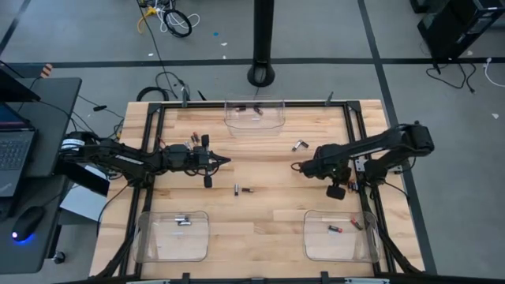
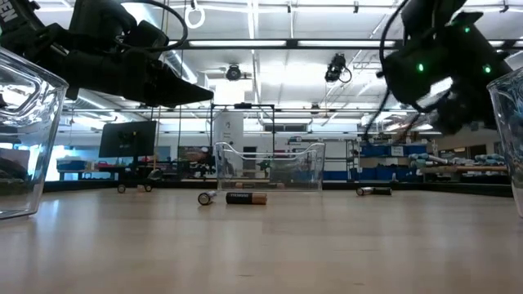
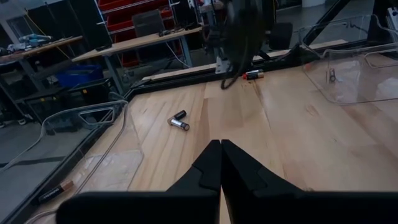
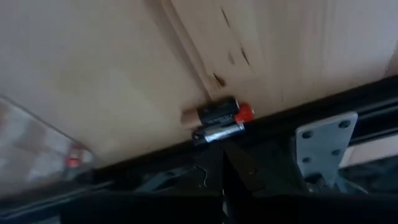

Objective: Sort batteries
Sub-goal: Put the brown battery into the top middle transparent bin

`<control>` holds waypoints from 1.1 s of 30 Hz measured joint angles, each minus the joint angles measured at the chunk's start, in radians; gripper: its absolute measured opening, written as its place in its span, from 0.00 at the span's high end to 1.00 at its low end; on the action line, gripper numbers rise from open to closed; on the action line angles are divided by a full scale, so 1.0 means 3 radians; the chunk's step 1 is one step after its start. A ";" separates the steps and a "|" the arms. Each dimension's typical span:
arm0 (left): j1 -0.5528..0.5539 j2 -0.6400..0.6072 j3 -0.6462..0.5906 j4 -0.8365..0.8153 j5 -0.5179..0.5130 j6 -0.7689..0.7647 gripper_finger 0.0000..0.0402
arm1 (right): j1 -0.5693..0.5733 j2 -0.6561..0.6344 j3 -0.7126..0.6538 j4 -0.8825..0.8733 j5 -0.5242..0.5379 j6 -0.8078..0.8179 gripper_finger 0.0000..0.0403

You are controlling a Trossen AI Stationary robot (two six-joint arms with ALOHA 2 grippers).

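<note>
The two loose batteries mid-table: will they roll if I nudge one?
Likely. The two loose batteries are small cylinders lying on their sides on the smooth wooden table, so a push across the axis probably sends one rolling. They lie close together; nudging one may disturb the other.

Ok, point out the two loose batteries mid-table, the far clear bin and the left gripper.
Loose battery pair [image 1: 242, 190]: high view, between the two cells.
Far clear bin [image 1: 278, 124]: high view, its right wall.
Left gripper [image 1: 227, 161]: high view, tip of its shut fingers.
</note>
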 joint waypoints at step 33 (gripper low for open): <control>0.0000 0.0000 0.0001 -0.0032 -0.0001 0.0008 0.97 | -0.0003 0.0786 -0.0526 0.0520 -0.0202 -0.0328 0.98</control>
